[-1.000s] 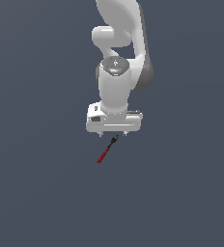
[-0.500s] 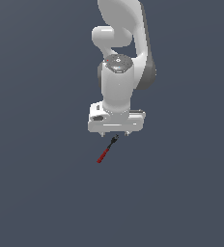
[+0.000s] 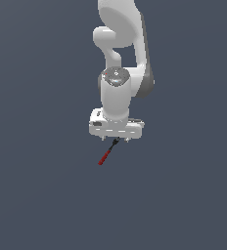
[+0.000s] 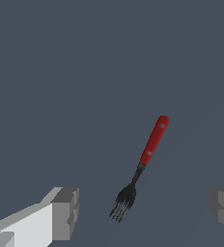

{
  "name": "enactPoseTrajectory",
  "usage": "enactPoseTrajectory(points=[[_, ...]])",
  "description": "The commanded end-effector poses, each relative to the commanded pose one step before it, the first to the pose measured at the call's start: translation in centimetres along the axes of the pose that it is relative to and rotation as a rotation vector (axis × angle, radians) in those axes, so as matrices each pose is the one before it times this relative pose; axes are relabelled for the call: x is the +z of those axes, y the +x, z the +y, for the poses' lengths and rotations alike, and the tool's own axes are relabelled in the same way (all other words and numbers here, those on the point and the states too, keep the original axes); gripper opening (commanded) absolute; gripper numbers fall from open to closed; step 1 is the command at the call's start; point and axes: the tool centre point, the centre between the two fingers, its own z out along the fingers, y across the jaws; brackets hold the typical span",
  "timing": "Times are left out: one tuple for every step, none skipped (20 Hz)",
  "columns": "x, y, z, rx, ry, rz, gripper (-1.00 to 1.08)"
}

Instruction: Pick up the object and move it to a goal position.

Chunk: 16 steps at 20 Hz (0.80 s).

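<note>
The object is a small fork with a red handle and black tines (image 3: pixel 105 155) (image 4: pixel 143 166), lying flat on the dark grey surface. My gripper (image 3: pixel 116 140) (image 4: pixel 143 210) hangs above its black tined end, and the red handle sticks out past the hand toward the front in the exterior view. In the wrist view both grey fingertips (image 4: pixel 65 212) stand wide apart on either side of the tines, touching nothing. The gripper is open and empty.
A plain dark grey floor (image 3: pixel 47 195) stretches all around. The white arm (image 3: pixel 120 63) rises behind the gripper. No other objects or containers show.
The arm has shifted only slightly; the fork lies where it was.
</note>
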Motion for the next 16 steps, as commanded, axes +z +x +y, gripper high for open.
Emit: enactPoseTrajectory(points=[[1.286, -0.292, 0.301, 0.06226, 0.00138, -0.00704, 1.0], [0.577, -0.123, 0.152, 0.02868, 0.00031, -0.00295, 1.0], [0.609, -0.129, 0.17, 0.03042, 0.00007, -0.00307, 1.0], [0.64, -0.135, 0.19, 0.03217, -0.0002, -0.00316, 1.0], [0.631, -0.131, 0.198, 0.0319, -0.00047, -0.00304, 1.0], [0.594, -0.121, 0.197, 0.03021, -0.00069, -0.00278, 1.0], [0.557, -0.111, 0.194, 0.0285, -0.00087, -0.00252, 1.0], [0.521, -0.101, 0.191, 0.02681, -0.001, -0.00227, 1.0], [0.485, -0.092, 0.184, 0.02508, -0.0011, -0.00203, 1.0], [0.45, -0.083, 0.177, 0.02336, -0.00116, -0.00181, 1.0], [0.415, -0.074, 0.168, 0.02164, -0.00118, -0.0016, 1.0], [0.38, -0.066, 0.159, 0.01992, -0.00119, -0.0014, 1.0], [0.346, -0.058, 0.149, 0.01819, -0.00116, -0.00122, 1.0], [0.312, -0.05, 0.137, 0.01646, -0.00111, -0.00105, 1.0], [0.278, -0.044, 0.125, 0.01473, -0.00104, -0.0009, 1.0], [0.245, -0.037, 0.112, 0.01301, -0.00096, -0.00076, 1.0]])
